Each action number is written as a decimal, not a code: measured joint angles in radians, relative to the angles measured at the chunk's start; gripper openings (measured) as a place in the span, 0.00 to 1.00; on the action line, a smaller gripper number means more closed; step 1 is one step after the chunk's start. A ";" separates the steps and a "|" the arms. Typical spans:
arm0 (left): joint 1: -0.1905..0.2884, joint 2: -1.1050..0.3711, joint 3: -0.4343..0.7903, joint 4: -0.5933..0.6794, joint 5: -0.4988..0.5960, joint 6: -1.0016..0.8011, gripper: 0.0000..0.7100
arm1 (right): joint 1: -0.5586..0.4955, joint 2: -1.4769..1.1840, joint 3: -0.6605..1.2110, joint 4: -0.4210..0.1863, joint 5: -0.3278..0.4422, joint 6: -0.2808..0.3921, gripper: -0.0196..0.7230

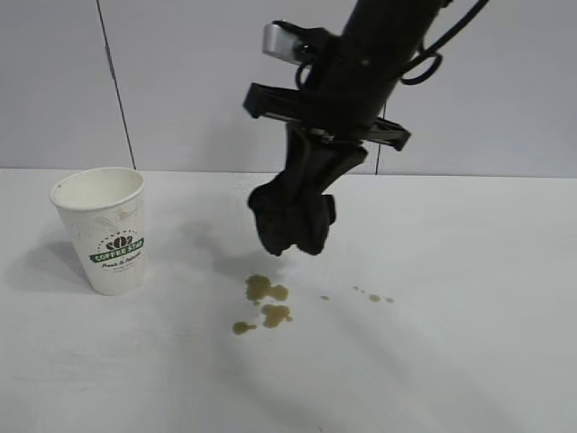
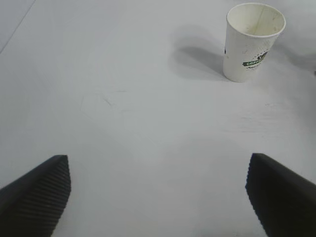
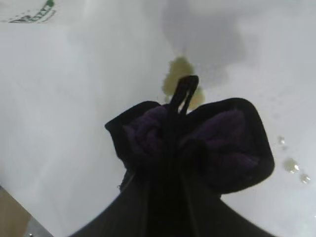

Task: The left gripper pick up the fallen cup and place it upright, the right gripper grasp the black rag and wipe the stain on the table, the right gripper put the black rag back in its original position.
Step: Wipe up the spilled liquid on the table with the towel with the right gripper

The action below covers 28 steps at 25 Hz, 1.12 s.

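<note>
A pale grey wall (image 1: 180, 81) behind – two thin dark vertical seams (image 1: 115, 86)

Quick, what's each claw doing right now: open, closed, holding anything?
Left gripper: open, empty.
Right gripper: shut on the black rag, above the stain.

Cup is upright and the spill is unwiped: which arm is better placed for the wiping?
Right. The right gripper is shut on the black rag, hanging just above the stain. The left gripper is open, holding nothing, back from the cup.

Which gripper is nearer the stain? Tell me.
Right. The right gripper hangs just above the stain, holding the black rag; the left gripper sits away, off beyond the cup.
</note>
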 joint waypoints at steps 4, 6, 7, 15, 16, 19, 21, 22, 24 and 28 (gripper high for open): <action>-0.002 0.000 0.000 0.000 0.000 0.000 0.98 | 0.099 0.034 0.000 -0.053 -0.020 0.016 0.12; -0.002 0.000 0.000 0.000 0.000 0.000 0.98 | 0.127 0.057 0.000 -0.099 -0.024 0.037 0.12; -0.002 0.000 0.000 0.000 0.000 0.000 0.98 | 0.138 0.067 0.000 -0.123 -0.026 0.048 0.12; -0.002 0.000 0.000 0.000 0.000 0.000 0.98 | 0.153 0.158 0.021 -0.177 -0.137 0.083 0.12; -0.002 0.000 0.000 0.000 0.000 0.000 0.98 | 0.153 0.166 0.023 -0.181 -0.143 0.088 0.12; -0.002 0.000 0.000 0.000 0.000 0.000 0.98 | 0.153 0.177 0.024 -0.219 -0.152 0.107 0.12; -0.002 0.000 0.000 0.000 0.000 0.000 0.98 | 0.153 0.178 0.024 -0.274 -0.152 0.127 0.12; -0.002 0.000 0.000 0.000 0.000 0.000 0.98 | 0.153 0.178 0.024 -0.314 -0.150 0.147 0.12; -0.002 0.000 0.000 0.000 0.000 0.000 0.98 | 0.153 0.178 0.024 -0.405 -0.133 0.203 0.12; -0.002 0.000 0.000 0.000 0.000 0.000 0.98 | 0.129 0.178 0.024 -0.610 -0.077 0.323 0.12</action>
